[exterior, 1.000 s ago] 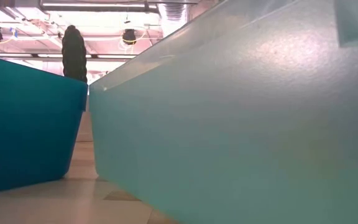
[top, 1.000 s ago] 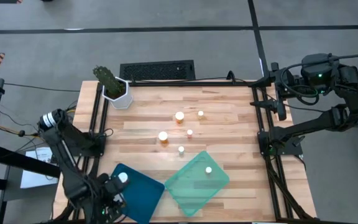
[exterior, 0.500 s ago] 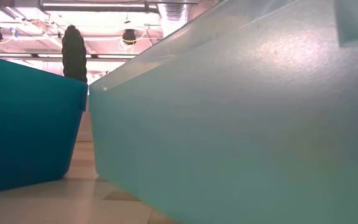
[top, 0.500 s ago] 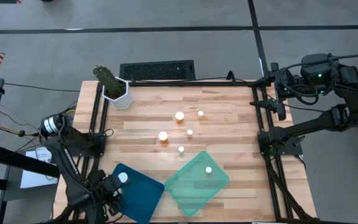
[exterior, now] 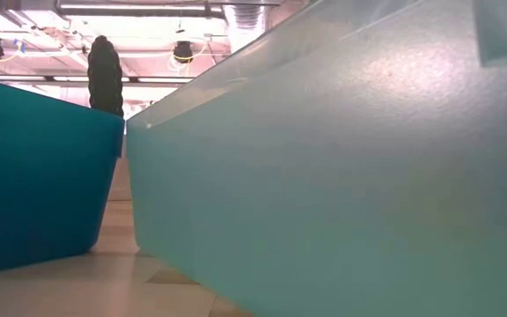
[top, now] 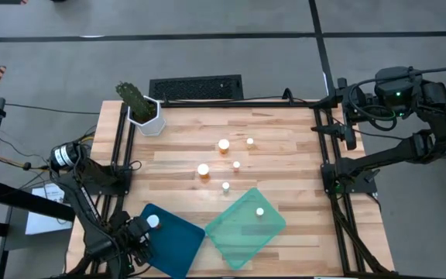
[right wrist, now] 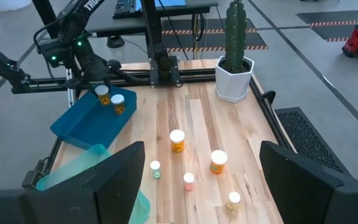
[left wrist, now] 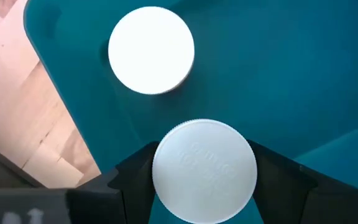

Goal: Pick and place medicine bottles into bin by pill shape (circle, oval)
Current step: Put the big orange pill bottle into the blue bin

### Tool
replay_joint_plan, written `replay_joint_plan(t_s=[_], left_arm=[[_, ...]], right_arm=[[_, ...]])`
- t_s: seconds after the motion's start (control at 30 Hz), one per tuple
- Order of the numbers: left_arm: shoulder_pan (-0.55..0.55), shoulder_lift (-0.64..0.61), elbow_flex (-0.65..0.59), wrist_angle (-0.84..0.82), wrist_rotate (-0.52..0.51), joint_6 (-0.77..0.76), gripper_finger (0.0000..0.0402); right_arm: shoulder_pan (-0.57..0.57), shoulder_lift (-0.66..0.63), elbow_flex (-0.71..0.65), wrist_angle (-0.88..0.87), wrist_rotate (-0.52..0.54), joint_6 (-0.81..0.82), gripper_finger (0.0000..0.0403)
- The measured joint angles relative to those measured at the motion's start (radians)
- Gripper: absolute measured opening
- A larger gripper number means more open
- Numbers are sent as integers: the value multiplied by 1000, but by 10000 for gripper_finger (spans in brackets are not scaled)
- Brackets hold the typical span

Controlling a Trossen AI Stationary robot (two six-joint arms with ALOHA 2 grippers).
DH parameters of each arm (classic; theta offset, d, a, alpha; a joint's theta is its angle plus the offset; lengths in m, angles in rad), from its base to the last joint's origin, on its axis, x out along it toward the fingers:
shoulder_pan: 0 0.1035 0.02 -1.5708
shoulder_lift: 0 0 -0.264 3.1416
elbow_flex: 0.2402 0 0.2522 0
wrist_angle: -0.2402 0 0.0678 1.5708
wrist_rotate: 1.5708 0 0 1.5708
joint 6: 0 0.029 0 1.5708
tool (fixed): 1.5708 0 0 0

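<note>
My left gripper (left wrist: 201, 152) is shut on a medicine bottle (left wrist: 204, 169), seen from above as a white cap between the dark fingers. It hangs over the dark blue bin (left wrist: 303, 74), where a second white-capped bottle (left wrist: 151, 50) stands. From above, the left gripper (top: 140, 232) is at the blue bin's (top: 173, 246) left corner. Several amber bottles stand on the table's middle (top: 224, 145) (top: 204, 170) (top: 225, 187). One bottle (top: 260, 211) sits in the teal bin (top: 238, 236). My right gripper (right wrist: 201, 148) is open, parked off the table's right side.
A white pot with a cactus (top: 142, 108) stands at the table's back left corner. Black frame rails (top: 327, 155) run along both table sides. The low view is filled by the blue bin's wall (exterior: 33, 176) and the teal bin's wall (exterior: 341, 176).
The left arm's upper part has sunk a little, while its gripper stays over the blue bin with the bottle held. The right arm has not moved.
</note>
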Motion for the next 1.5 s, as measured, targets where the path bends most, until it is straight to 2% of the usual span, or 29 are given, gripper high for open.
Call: replay_joint_plan(t_s=[0.9,1.07,1.33,1.5], left_arm=[[0,0,-16,22,-26,23,215],[0,0,-77,121,11,15,215],[6,-3,-85,121,25,-11,215],[13,-3,-85,135,32,-11,236]], right_arm=[[0,0,0,0,0,-9,324],[0,0,0,0,0,-20,324],[0,-2,0,1,0,-20,324],[0,-2,0,1,0,-20,324]])
